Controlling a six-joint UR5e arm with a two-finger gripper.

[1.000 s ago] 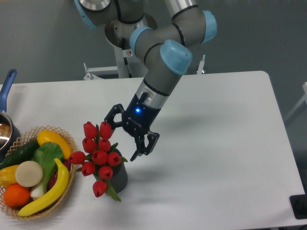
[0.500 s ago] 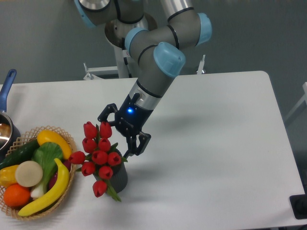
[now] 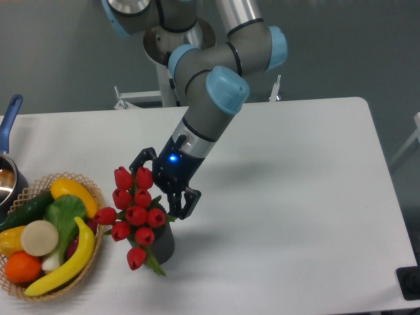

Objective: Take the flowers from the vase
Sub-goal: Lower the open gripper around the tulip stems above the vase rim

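Flowers (image 3: 134,213), a bunch of red tulip buds on green stems, stand in the vase (image 3: 161,244), a dark grey ribbed pot on the white table (image 3: 295,197); the bunch lies just below and left of the gripper (image 3: 161,190), its upper right buds right at the black fingers, though whether any bud is touched I cannot tell; the jaws stand spread apart, one finger near the top bud on the left, the other pointing down at the right edge of the bunch, and nothing is clasped between them; a blue light glows on the wrist above the fingers. Against the frame of a second ago the gripper has slid left and slightly down, from clear of the bunch on its right side to straddling its upper right edge, and the arm's blue-capped elbow has shifted left with it; flowers and vase have not moved. Well left of the gripper sits a wicker basket (image 3: 92,190) of fruit and vegetables; beyond it, at the picture's edge, a pan with a blue handle (image 3: 10,115).
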